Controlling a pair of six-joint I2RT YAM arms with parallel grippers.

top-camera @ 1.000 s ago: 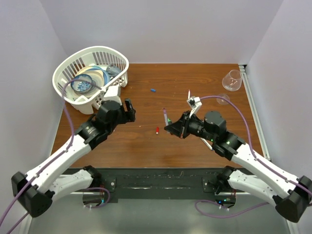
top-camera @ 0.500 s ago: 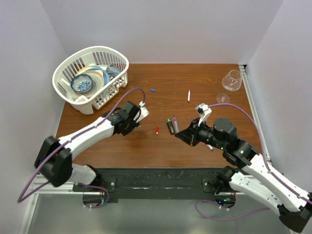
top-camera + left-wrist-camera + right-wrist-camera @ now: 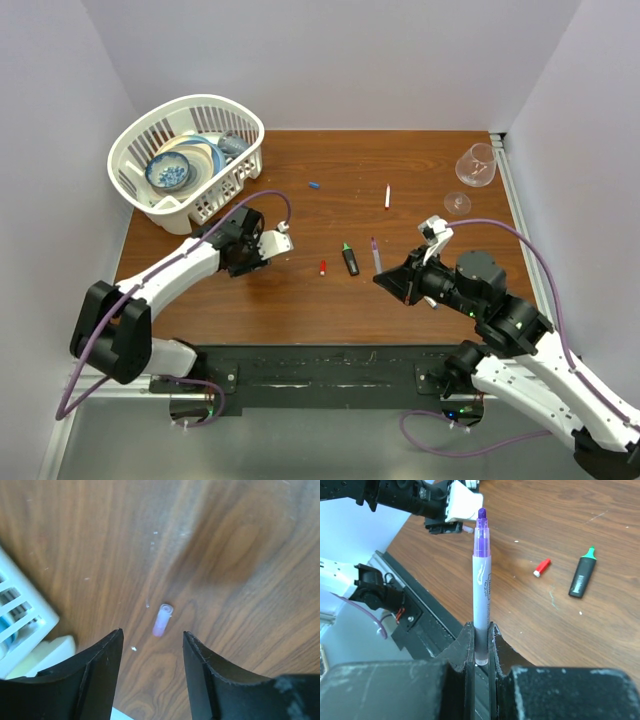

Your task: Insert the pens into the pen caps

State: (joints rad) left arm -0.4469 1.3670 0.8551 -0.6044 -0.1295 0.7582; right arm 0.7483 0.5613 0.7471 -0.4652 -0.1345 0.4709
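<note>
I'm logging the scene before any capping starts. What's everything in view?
basket: one, white, far left, dishes inside
glass: one, clear, far right
white pens: two, white, one far centre-right, one partly hidden under right arm
marker: one, black with green tip, centre
purple pen: one, purple, in right gripper
blue cap: one, blue, far centre
red cap: one, red, left of marker
lilac cap: one, lilac, below left gripper
left gripper: open
right gripper: shut on purple pen

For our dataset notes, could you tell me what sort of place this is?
Probably a robotics lab cell: plain walls box in a wooden table, with robot arms bolted at its edge.
</note>
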